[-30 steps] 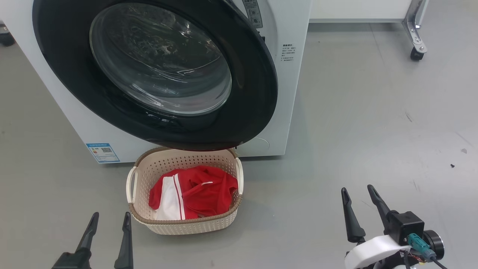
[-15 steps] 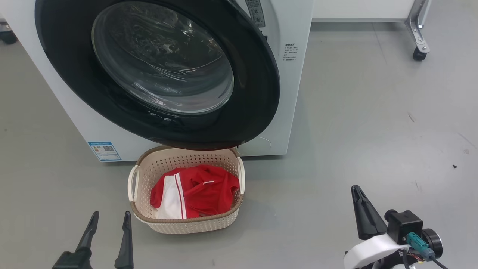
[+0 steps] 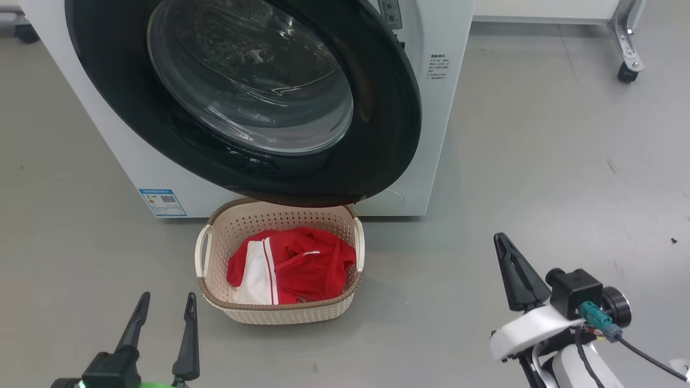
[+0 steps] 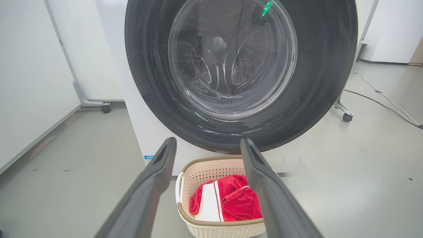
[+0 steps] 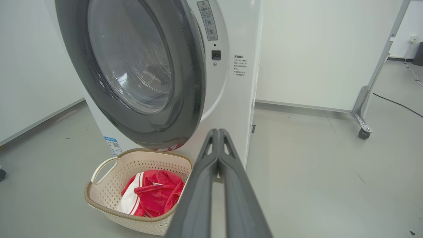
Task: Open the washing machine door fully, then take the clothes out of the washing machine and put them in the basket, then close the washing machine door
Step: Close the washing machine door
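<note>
The washing machine (image 3: 145, 156) stands white and broad at the far side of the grey floor (image 3: 539, 161). Its door (image 3: 388, 108), a wide black rim round a bulging glass bowl, is swung off the cabinet front. In the right wrist view its latch side stands clear of the machine, though how far open it is I cannot judge well from these angles. The basket (image 3: 275, 314) sits on the floor just before the machine, its rear rim under the door's lowest edge. The clothes (image 3: 302, 267) lie heaped inside it, red with a white panel.

The right gripper (image 3: 504, 245) hangs over bare floor well apart from the basket, its fingers pressed together. The left gripper (image 3: 167, 296) hangs near the basket's front left corner, fingers spread apart. A small blue label (image 3: 161, 202) sits at the machine's lower left front corner.
</note>
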Available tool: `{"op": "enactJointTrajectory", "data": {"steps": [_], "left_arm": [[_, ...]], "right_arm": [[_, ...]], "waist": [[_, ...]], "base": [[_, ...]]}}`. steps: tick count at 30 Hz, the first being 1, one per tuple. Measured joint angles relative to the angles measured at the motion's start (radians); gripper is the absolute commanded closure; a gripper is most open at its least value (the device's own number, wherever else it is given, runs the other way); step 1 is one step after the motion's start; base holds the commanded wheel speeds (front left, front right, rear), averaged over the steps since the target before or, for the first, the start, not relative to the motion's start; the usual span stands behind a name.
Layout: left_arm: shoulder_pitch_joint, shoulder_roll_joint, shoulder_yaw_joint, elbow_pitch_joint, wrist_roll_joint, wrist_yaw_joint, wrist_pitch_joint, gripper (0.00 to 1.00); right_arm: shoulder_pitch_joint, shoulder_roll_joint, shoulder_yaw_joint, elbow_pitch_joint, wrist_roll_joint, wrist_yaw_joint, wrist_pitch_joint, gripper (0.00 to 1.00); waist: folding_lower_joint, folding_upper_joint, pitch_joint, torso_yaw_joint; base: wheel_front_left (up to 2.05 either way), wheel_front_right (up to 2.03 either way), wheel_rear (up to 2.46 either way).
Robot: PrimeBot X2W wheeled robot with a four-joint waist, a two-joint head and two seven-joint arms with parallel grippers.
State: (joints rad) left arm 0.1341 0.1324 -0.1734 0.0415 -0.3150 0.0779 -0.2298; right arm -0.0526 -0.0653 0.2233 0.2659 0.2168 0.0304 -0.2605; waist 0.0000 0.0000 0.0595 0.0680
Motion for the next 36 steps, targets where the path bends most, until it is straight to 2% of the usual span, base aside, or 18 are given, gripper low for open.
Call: {"op": "enactJointTrajectory", "data": {"steps": [16,36], "left_arm": [[-0.081,-0.02,-0.026,-0.012,0.008,-0.013,-0.002,0.0],[-0.174,-0.046,-0.029,0.0,0.008,-0.014,-0.011,0.0]], "right_arm": [[-0.281,-0.029,0.024,0.051,-0.033,0.048,0.011,1.0],[-0.591,-0.037,0.02,0.184,-0.034,0.065,0.035,1.0]], "waist": [[0.0,0.0,0.089,0.072],[0.0001,0.0,0.216,0.164]], "base": [[0.0,0.0,0.0],[0.0,0.0,0.0]]}}
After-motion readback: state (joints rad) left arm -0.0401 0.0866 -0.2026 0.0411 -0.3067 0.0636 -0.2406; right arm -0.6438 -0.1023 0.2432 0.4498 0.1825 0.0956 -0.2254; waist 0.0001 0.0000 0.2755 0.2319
